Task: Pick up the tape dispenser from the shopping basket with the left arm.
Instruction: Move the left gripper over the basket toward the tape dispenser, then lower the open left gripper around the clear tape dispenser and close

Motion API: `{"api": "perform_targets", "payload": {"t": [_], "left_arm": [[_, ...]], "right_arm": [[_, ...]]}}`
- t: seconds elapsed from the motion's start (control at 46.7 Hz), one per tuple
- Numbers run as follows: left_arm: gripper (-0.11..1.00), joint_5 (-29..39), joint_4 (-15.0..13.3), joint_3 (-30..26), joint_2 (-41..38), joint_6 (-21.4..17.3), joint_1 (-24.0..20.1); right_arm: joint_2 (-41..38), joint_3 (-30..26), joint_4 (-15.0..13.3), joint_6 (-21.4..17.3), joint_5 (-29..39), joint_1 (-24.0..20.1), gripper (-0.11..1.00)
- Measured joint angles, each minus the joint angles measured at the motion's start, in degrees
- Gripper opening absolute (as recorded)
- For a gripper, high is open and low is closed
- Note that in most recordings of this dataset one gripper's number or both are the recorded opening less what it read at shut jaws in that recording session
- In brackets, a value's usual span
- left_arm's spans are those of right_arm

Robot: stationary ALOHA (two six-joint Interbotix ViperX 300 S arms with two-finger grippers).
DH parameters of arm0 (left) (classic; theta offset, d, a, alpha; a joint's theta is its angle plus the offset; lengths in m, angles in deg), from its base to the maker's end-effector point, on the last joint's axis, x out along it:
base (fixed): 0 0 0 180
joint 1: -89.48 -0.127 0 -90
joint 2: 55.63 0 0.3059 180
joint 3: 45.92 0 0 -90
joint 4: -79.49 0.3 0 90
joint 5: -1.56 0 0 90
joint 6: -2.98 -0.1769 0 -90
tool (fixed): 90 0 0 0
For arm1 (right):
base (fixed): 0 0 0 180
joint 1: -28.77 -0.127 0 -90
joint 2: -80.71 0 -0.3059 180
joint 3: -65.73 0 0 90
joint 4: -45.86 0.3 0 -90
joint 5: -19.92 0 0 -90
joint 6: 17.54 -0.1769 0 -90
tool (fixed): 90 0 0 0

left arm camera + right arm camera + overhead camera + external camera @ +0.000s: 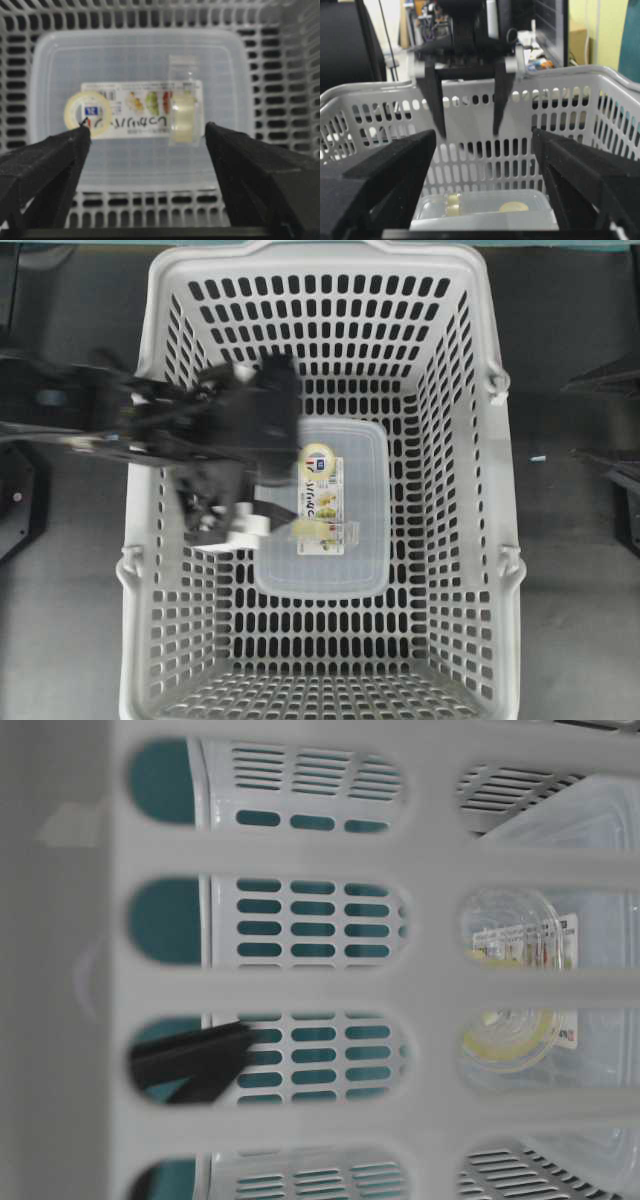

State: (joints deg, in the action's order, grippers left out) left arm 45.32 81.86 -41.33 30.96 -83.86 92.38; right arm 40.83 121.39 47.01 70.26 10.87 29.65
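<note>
shopping basket (470, 470) fills most of the overhead view, walls slotted all round. clear tub (365, 455) lies flat mid-floor, bare floor on its near and right sides. tape dispenser (182, 116) sits on the tub lid, in front of a round yellowish roll of tape. left gripper (147, 132) is inside the basket at its left wall, fingers spread wide w/ nothing between them, dispenser just beyond the tips. right gripper (484, 145) released too, outside the basket rim. left arm (150, 420) blurred overhead; table-level view mostly blocked by the basket wall.
</note>
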Motion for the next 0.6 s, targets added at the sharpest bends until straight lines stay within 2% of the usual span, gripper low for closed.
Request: {"api": "perform_targets", "payload": {"t": [0.3, 0.599], "left_arm": [[0.89, 7.65, 0.00, -7.12, -13.36, 0.18, 1.32], [0.87, 8.26, -0.09, -7.65, -16.88, 0.62, 2.99]], "right_arm": [[0.00, 0.00, 0.09, 0.00, 0.00, -0.09, 0.75], [0.09, 0.00, 0.09, 0.00, 0.00, 0.00, 0.75]]}}
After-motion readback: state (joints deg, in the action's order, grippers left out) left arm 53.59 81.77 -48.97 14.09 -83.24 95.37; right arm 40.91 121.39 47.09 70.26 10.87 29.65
